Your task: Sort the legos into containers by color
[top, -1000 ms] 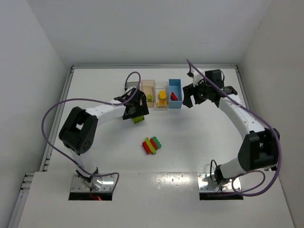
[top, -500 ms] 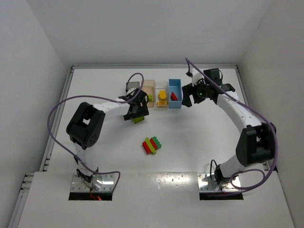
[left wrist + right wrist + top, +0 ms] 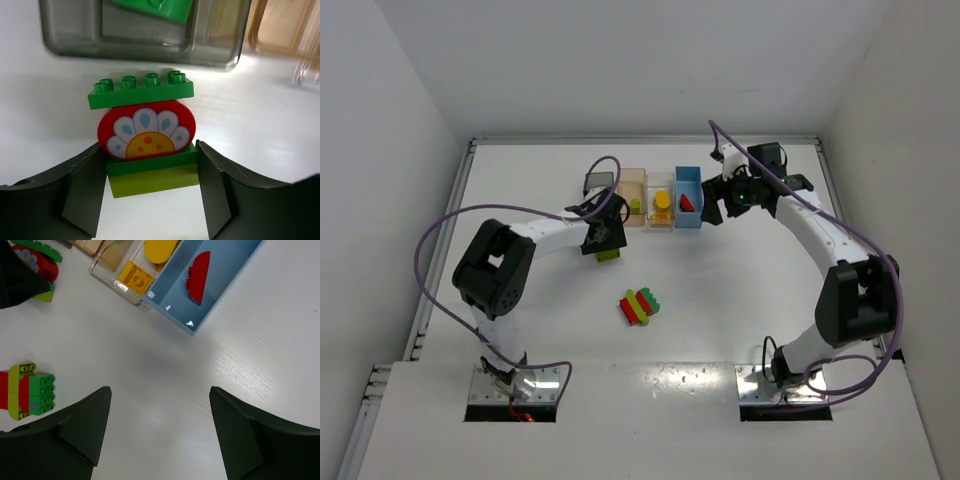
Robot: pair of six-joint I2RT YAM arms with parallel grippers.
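Left hand point(image 3: 150, 172) is part-closed, pads point(image 3: 85, 192) against both sides of the lower green and lime bricks of the lego stack point(image 3: 145, 132). The stack, with a red flower piece and a green brick above, sits on the table point(image 3: 740, 290) just beside the dark grey bin point(image 3: 140, 52), which holds a green brick point(image 3: 155, 7). Right hand point(image 3: 160, 435) is wide open and empty, hovering over bare table near the blue bin point(image 3: 172, 315) with its red piece point(image 3: 197, 277); yellow pieces point(image 3: 135, 277) sit in the clear bin point(image 3: 107, 277), and a second stack point(image 3: 641, 305) lies mid-table, apart from both hands.
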